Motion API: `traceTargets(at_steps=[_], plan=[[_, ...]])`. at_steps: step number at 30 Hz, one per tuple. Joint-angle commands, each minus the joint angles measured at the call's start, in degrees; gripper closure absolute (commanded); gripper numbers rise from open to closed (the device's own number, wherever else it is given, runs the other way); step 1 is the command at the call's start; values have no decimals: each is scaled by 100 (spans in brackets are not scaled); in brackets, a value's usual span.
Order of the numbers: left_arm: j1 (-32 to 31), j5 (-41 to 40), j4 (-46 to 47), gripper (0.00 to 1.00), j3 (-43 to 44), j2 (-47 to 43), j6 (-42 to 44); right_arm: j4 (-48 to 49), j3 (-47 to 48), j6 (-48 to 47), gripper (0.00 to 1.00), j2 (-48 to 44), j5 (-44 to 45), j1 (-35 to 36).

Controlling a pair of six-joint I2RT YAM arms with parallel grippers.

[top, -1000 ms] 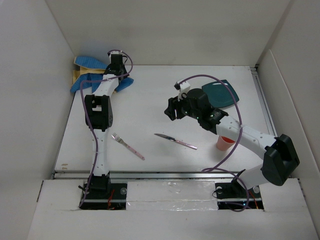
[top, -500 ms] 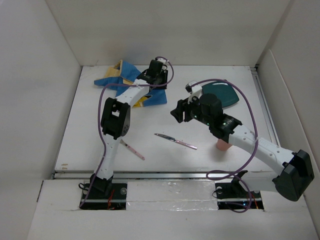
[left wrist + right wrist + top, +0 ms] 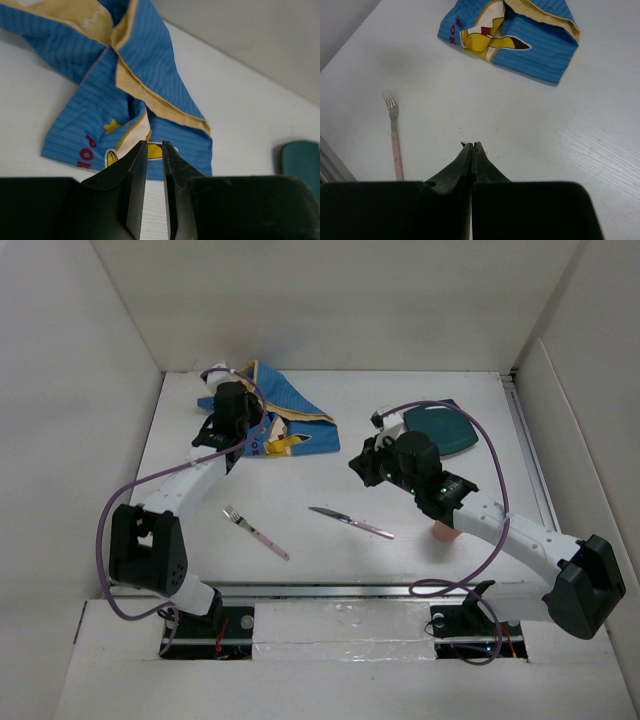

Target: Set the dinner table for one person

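Note:
The dinner table (image 3: 310, 485) is the white tabletop. A blue placemat (image 3: 285, 420) with a yellow cartoon figure lies partly folded at its back left. My left gripper (image 3: 235, 425) hovers at the mat's left end. In the left wrist view the left gripper (image 3: 155, 144) stands open by a narrow gap with nothing in it, and the placemat (image 3: 150, 90) lies just ahead. My right gripper (image 3: 357, 462) is shut and empty at mid-table, left of the teal plate (image 3: 445, 430). The right gripper (image 3: 472, 145) points toward the fork (image 3: 395, 135) and the placemat (image 3: 530, 40).
A pink-handled fork (image 3: 255, 532) and a knife (image 3: 350, 522) lie near the front middle. A pink cup (image 3: 445, 531) stands mostly hidden under my right forearm. White walls close in the left, back and right sides. The teal plate (image 3: 302, 162) shows at the left wrist view's right edge.
The left gripper dragged the placemat from the far-left corner toward the middle, let it go and swung back left. The right gripper has shut and shifted slightly right.

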Motion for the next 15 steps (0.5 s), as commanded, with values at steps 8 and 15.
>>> traceTargets(at_steps=[8, 15], plan=[[809, -271, 616, 64, -1389, -66, -2481, 316, -256, -11, 100, -46, -81, -13], [1038, -396, -106, 63, -773, 874, -2719, 254, -353, -38, 100, -126, -72, 40]])
